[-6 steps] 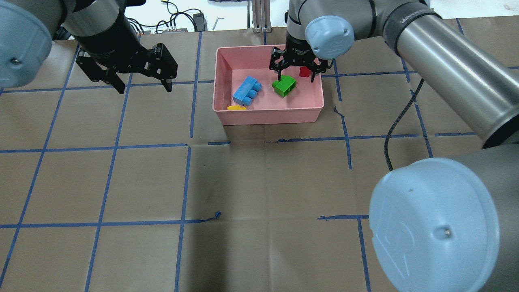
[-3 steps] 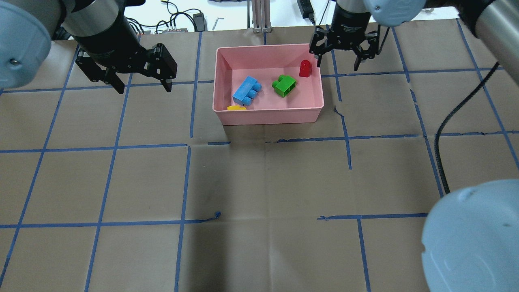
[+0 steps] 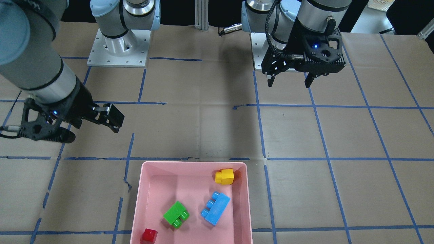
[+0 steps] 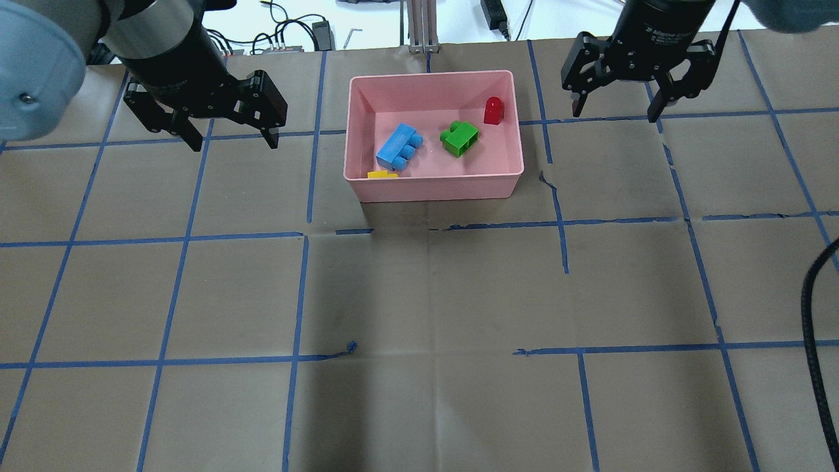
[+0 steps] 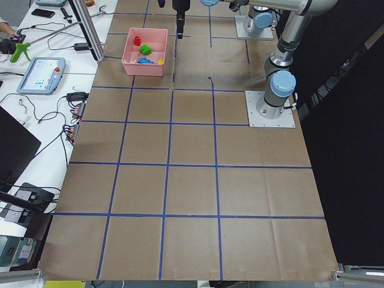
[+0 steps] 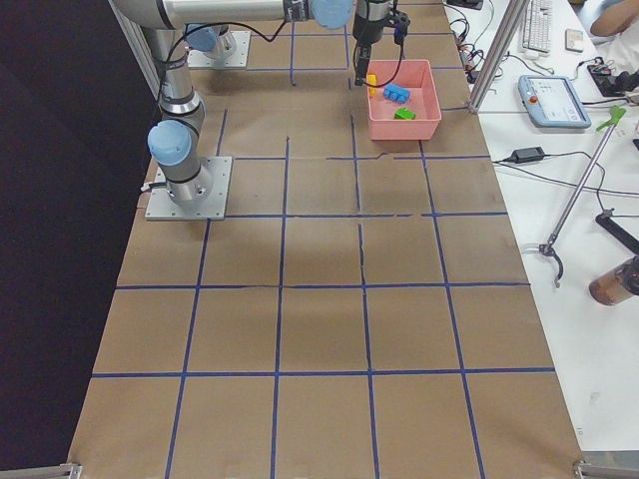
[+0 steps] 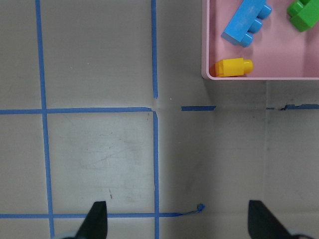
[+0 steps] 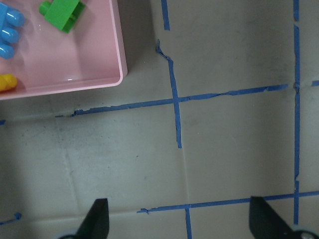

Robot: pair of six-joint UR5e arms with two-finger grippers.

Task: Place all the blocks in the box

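The pink box (image 4: 432, 188) stands at the far middle of the table and holds all four blocks. These are a light-blue brick (image 4: 398, 147), a green brick (image 4: 459, 138), a red brick (image 4: 493, 110) and a yellow brick (image 4: 382, 175). The front view shows the box (image 3: 193, 164) with yellow (image 3: 224, 176), blue (image 3: 215, 208), green (image 3: 176, 214) and red (image 3: 149, 235). My left gripper (image 4: 233, 143) hangs open and empty left of the box. My right gripper (image 4: 616, 113) hangs open and empty right of it. Both stand apart from the box.
Brown paper with a blue tape grid covers the table. An aluminium post (image 4: 423, 26) and cables (image 4: 288, 36) lie beyond the far edge. The arm bases (image 3: 118, 44) stand on the robot's side. My right arm's black cable (image 4: 816, 314) hangs at right.
My right gripper has left the box, where it hung by the green and red bricks, and moved right past the rim, open and empty. The left arm has not moved.
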